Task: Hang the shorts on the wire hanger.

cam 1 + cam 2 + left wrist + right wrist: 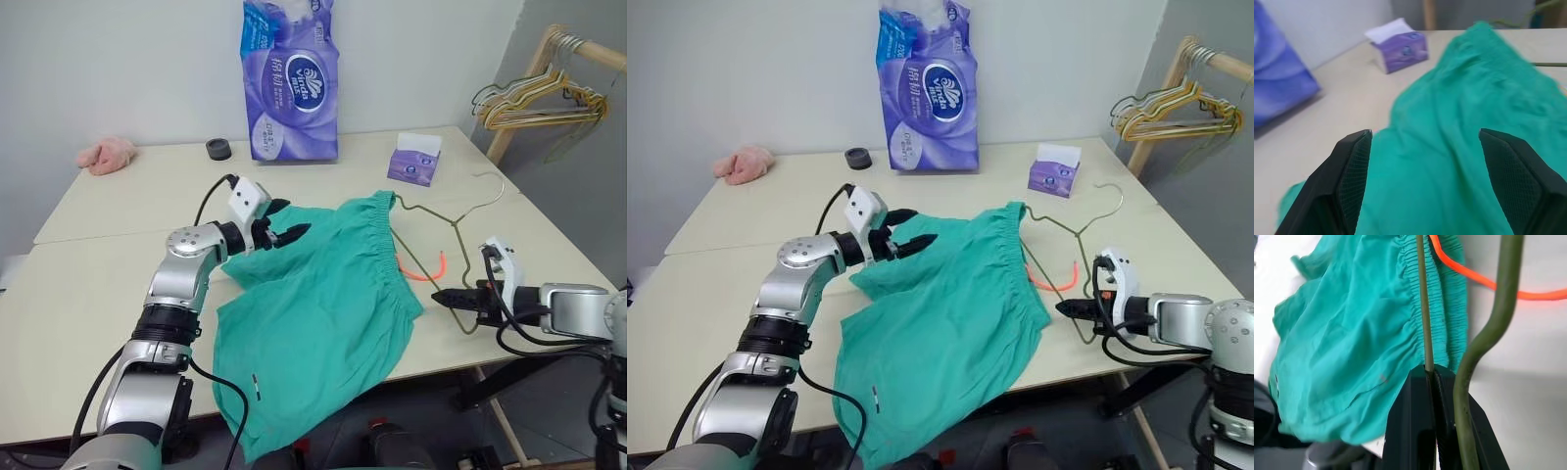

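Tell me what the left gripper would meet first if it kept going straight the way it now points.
Most likely the shorts: the open left gripper points across their teal fabric, toward the waistband. Depth is unclear; it might skim above them.

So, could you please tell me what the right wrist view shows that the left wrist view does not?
Right wrist view alone: the right gripper, jaws shut on a thin wire of the wire hanger beside the gathered waistband, and an orange cord on the table.

Left wrist view alone: the left gripper, jaws open and empty over the fabric, the purple tissue box, and part of a blue-purple package.

Shared: the shorts, spread on the table.
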`<state>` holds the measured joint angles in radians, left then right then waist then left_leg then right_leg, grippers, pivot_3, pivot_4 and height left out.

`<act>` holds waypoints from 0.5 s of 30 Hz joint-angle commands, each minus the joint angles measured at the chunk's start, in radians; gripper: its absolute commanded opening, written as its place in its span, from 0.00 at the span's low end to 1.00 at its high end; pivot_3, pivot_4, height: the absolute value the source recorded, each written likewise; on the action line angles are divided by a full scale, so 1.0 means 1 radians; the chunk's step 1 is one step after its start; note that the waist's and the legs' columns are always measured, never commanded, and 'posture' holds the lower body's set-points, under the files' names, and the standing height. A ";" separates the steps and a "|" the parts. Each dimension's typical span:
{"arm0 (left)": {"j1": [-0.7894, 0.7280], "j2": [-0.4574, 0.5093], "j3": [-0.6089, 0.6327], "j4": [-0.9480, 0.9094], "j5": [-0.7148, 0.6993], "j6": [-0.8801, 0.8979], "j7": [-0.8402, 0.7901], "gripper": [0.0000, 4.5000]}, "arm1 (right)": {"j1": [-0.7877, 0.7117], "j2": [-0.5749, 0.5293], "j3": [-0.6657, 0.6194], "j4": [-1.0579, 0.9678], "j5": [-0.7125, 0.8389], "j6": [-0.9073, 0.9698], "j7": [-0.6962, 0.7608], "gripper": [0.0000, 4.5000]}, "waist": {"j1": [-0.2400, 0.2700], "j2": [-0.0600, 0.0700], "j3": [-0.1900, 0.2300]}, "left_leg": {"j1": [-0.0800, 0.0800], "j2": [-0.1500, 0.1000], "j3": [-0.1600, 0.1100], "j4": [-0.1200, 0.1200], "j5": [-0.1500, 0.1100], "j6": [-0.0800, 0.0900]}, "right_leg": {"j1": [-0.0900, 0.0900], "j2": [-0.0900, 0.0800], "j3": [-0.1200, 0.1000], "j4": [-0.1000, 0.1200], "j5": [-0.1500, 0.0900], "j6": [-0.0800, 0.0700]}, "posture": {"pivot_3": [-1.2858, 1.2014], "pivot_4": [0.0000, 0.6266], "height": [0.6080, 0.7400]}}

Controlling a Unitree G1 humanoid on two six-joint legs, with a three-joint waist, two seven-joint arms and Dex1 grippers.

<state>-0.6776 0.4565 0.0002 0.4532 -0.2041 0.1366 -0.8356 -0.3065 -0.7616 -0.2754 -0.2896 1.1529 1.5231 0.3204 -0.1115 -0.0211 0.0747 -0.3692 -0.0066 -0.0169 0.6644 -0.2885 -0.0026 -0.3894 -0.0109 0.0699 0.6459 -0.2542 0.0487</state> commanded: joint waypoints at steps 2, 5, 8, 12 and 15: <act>-0.039 -0.002 0.020 0.022 -0.005 -0.021 0.002 0.82 | 0.073 -0.109 0.117 -0.165 -0.006 -0.035 0.170 0.00 | -0.001 0.000 0.000 | 0.000 0.000 0.000 0.000 -0.001 0.001 | 0.000 0.000 0.000 0.000 0.000 0.000 | 0.45 0.08 1.00; -0.028 0.000 0.003 0.006 -0.005 -0.016 -0.027 0.82 | 0.096 -0.133 0.185 -0.194 -0.041 -0.067 0.217 0.00 | -0.004 0.000 0.000 | 0.000 0.000 0.000 0.000 -0.001 0.001 | 0.000 0.000 0.000 0.000 -0.001 0.001 | 0.45 0.08 1.00; -0.015 -0.003 -0.002 -0.012 -0.006 -0.007 -0.041 0.82 | 0.097 -0.131 0.251 -0.181 -0.097 -0.091 0.228 0.00 | -0.005 -0.001 0.000 | 0.001 0.000 0.002 0.000 -0.001 0.001 | 0.000 0.000 0.000 0.000 -0.001 0.002 | 0.45 0.09 1.00; -0.005 -0.009 -0.002 -0.025 -0.002 -0.005 -0.039 0.82 | 0.028 -0.068 0.287 -0.062 -0.207 -0.139 0.183 0.00 | -0.004 0.000 0.001 | 0.002 0.000 0.003 0.001 -0.001 0.001 | 0.000 0.000 0.000 0.001 -0.001 0.002 | 0.45 0.09 1.00; 0.001 -0.009 -0.002 -0.032 0.001 -0.004 -0.042 0.82 | -0.013 -0.052 0.307 -0.015 -0.293 -0.202 0.180 0.00 | -0.003 0.000 0.001 | 0.002 0.000 0.004 0.002 -0.001 0.001 | 0.000 0.000 0.000 0.001 -0.001 0.003 | 0.45 0.09 1.00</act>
<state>-0.6687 0.4425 -0.0040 0.4670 -0.2029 0.1407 -0.8760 -0.2923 -0.8128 0.0404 -0.3112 0.9000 1.3694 0.5000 -0.1146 -0.0213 0.0753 -0.3670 -0.0069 -0.0133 0.6663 -0.2891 -0.0018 -0.3890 -0.0107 0.0701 0.6471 -0.2548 0.0514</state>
